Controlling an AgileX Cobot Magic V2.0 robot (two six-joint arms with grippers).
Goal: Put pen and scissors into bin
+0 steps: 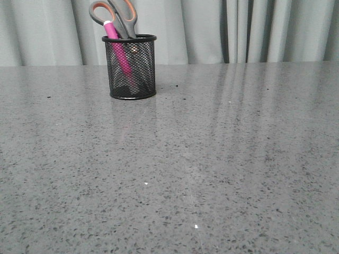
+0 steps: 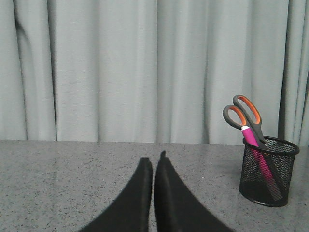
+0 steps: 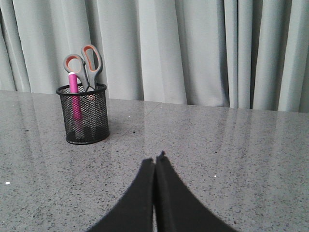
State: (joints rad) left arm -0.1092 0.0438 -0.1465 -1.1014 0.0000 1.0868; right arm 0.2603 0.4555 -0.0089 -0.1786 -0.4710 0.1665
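Tabletop (image 1: 212,169) first: grey speckled stone, stretching wide and bare across the front view, pale curtain (image 1: 222,32) hanging behind its far edge. Next in size, bin (image 1: 130,66), black mesh, standing upright left of centre, close to the back of the surface. Inside it, scissors (image 1: 123,15), blades down and grey-and-orange loops poking well above the rim, leaning against the wall of the cup because taller than it. Beside them and touching, pen (image 1: 117,47), magenta, also slanted, lower end down on the base, visible through the mesh. Both leaning rather than lying: too long to do anything else in so short a cup. Looks like job done, judging by that. Now the arms, neither visible from the front. Left gripper (image 2: 153,159) seen only from its own wrist camera: fingers pressed together, only a hairline between them, nothing pinched, hovering low over bare table with the bin (image 2: 268,171) well apart and off to its right. Right gripper (image 3: 154,158) likewise: fingers together, empty, bin (image 3: 83,113) further off and to its left, scissors (image 3: 87,65) and pen (image 3: 73,94) showing plainly inside. Placed between the two grippers, then, and out of reach of both without a fresh approach.
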